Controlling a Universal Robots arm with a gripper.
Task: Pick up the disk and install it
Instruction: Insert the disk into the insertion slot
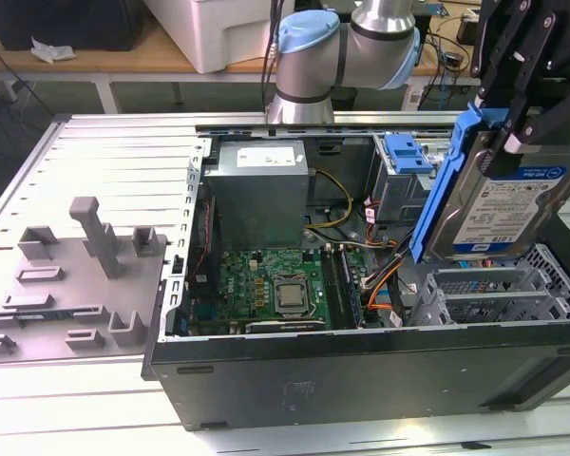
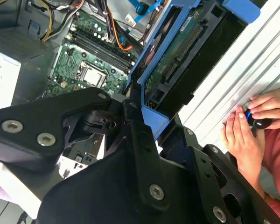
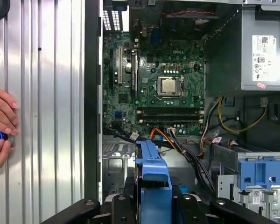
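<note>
Gripper jaws clamped on the disk, pinching its blue carrier at the upper end. The disk hangs tilted on edge, label toward the camera, above the exterior view's right side of the open computer case, near the blue bracket on the drive cage. Second wrist view shows the disk's green circuit-board underside beside the motherboard; a person's hands rest on the slatted table beside the case.

The disk, a flat silver hard drive with white-and-blue label and blue plastic frame, hangs steeply tilted over the open computer case, at the exterior view's right.
</note>
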